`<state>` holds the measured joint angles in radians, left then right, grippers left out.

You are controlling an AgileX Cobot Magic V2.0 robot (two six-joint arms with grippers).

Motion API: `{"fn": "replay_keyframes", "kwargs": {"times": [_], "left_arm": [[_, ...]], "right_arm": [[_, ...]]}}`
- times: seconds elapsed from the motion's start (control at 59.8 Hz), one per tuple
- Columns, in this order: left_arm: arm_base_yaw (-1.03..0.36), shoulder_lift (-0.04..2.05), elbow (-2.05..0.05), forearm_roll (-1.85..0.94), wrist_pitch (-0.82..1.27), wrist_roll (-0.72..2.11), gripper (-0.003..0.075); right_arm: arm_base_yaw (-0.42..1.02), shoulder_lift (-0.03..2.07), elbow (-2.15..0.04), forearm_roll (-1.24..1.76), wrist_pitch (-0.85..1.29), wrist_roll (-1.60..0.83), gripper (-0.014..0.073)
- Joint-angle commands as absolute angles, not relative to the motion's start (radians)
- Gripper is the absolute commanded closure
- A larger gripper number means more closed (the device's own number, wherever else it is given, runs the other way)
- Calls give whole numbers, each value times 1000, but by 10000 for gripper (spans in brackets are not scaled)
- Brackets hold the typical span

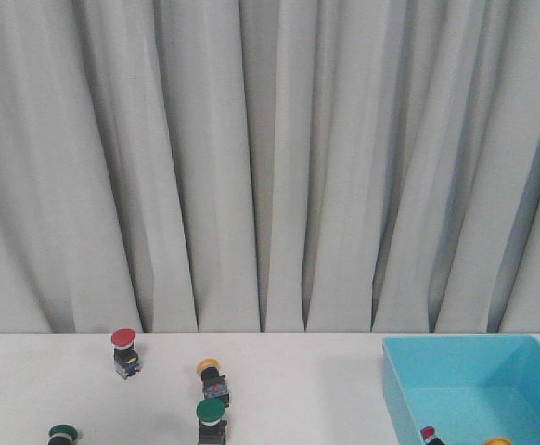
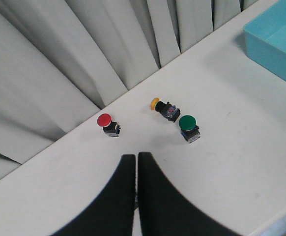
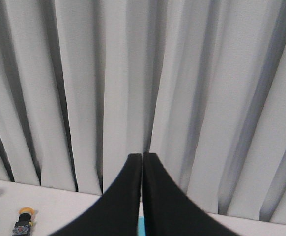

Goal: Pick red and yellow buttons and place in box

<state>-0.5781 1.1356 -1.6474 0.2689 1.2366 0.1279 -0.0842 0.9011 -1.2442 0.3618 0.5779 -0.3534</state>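
Two claws, left claw (image 2: 136, 160) and right claw (image 3: 142, 160), pressed together, empty. Red button (image 2: 104, 120) near the counter's far edge: light, rigid, slick dome, so pinch its black body

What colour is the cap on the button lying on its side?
Yellow. The tipped button shows best in the left wrist view, beside a green-capped one.

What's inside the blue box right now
At the front edge of the box, a red button and a yellow button peek into the front view. The frame cuts off the rest of the floor.
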Motion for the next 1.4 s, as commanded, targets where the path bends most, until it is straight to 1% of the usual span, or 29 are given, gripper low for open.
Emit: {"fn": "replay_keyframes", "kwargs": {"times": [0.0, 0.134, 0.251, 0.384, 0.535, 0.602, 0.685, 0.769, 0.919, 1.086, 1.186, 1.203, 1.253, 1.32, 1.387], "left_arm": [[-579, 1121, -1665, 277, 1170, 118, 726], [-579, 1125, -1661, 277, 1170, 118, 726], [-579, 1105, -1610, 286, 1128, 118, 726], [-579, 965, -1428, 289, 902, 118, 726], [-570, 759, -1110, 308, 600, 117, 726], [-531, 669, -955, 308, 458, 77, 726], [-458, 579, -791, 306, 335, 13, 726], [-380, 507, -639, 285, 248, -31, 726], [-233, 388, -371, 162, 94, -39, 726], [-127, 279, -121, 37, -80, -38, 726], [-72, 155, 30, 32, -198, -39, 726], [-58, 133, 44, 32, -205, -40, 726], [-23, 42, 36, 40, -85, -35, 726], [20, -39, 39, 61, -9, -33, 726], [56, -26, 38, 76, 25, -33, 726]], "right_arm": [[-88, 896, -1270, 376, 502, -361, 602], [-88, 896, -1270, 376, 502, -362, 602], [-88, 896, -1270, 376, 502, -362, 602], [-88, 896, -1270, 376, 501, -362, 602], [-88, 896, -1270, 376, 501, -362, 602], [-88, 896, -1270, 376, 501, -362, 602], [-88, 896, -1270, 376, 501, -362, 602], [-88, 896, -1270, 376, 501, -362, 602], [-88, 896, -1270, 376, 501, -362, 602], [-88, 896, -1270, 376, 501, -362, 602], [-88, 896, -1270, 376, 501, -362, 602], [-88, 896, -1270, 376, 501, -362, 602], [-88, 896, -1270, 376, 502, -362, 602], [-88, 896, -1270, 376, 500, -362, 602], [-88, 898, -1270, 376, 508, -362, 602]]}}
